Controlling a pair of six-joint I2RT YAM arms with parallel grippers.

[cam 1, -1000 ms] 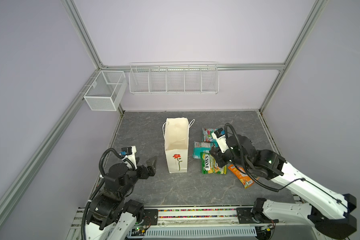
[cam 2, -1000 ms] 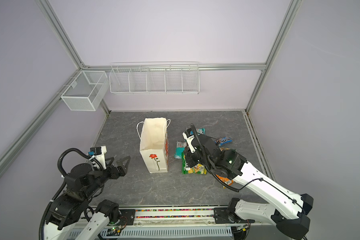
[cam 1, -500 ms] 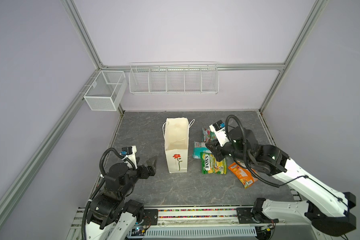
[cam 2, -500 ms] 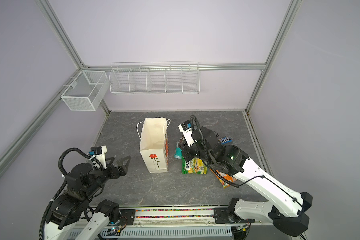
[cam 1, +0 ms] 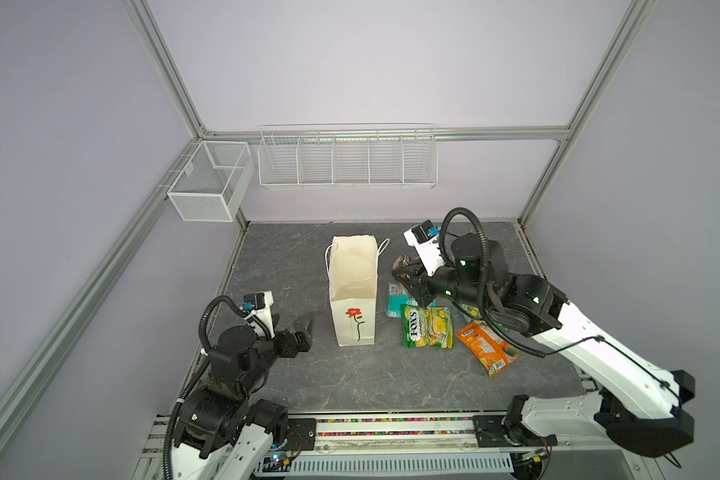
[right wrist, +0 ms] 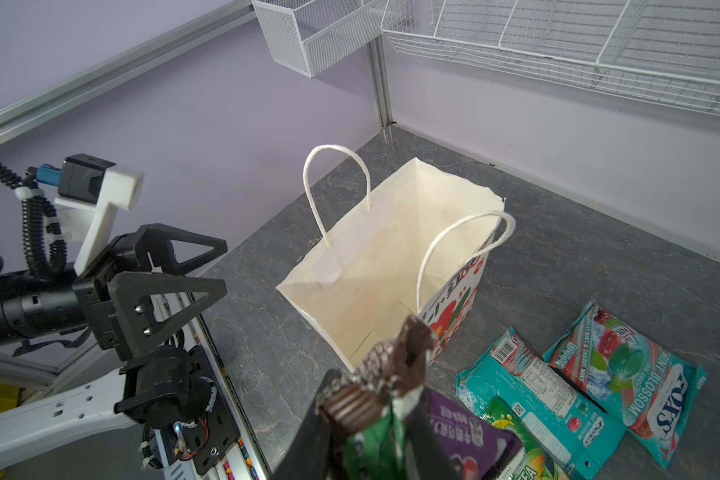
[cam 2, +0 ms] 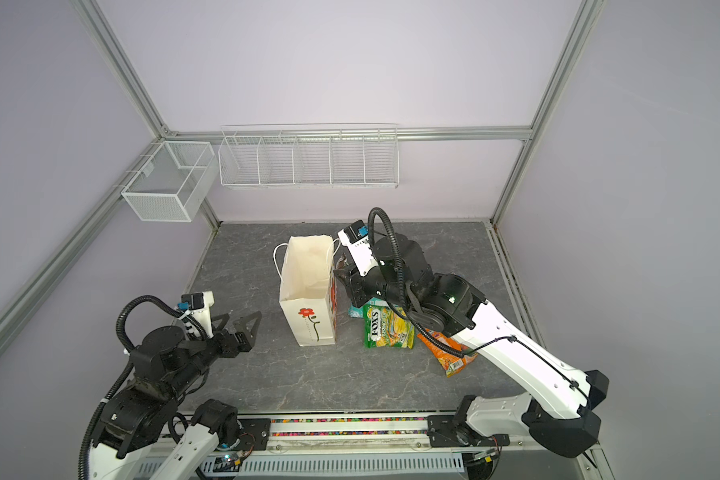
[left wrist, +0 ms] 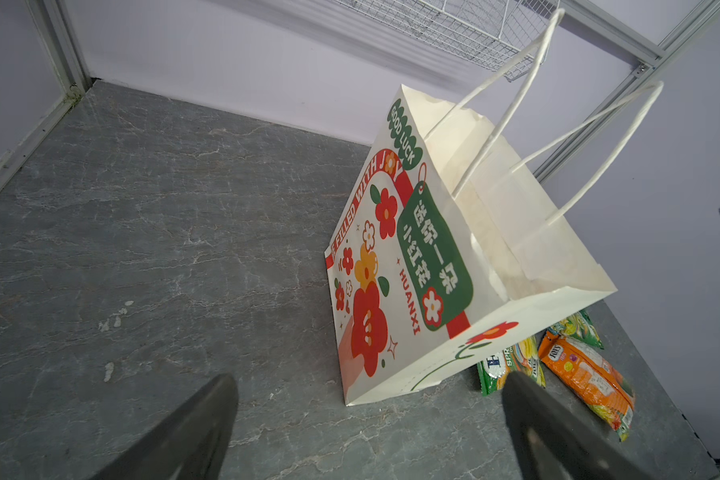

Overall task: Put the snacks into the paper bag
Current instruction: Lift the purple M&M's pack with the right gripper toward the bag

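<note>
Two arms in shot, so take it from the left. High on the left wall you've got the small mesh basket (cam 1: 208, 183), with the long wire basket (cam 1: 346, 158) along the back wall. Down on the grey worktop (cam 1: 350, 382), your left arm (cam 1: 233, 345) sits low near the front edge. The left jaws are spread wide with nothing between them, pointing at the paper bag (cam 1: 354, 328) but well short of it.

The bag stands upright mid-worktop, mouth open, both cord handles up, a red flower on its front face. The left wrist view shows its broad printed side with the green label.

Moving right, your right arm (cam 1: 578, 336) reaches in over the snacks. The right jaws are nearly closed, pinching a crumpled dark brown packet (right wrist: 391, 361). That packet is off the worktop, just beside the bag's right wall, its free end poking toward the mouth in the right wrist view.

The rest lie flat on the worktop:
- Two teal packets (right wrist: 533, 399) sit nearest the bag.
- The green-yellow packet (cam 1: 427, 328) lies in front.
- A second green packet (left wrist: 576, 328) peeks out behind the orange packet (cam 1: 487, 345), which is farthest right.
</note>
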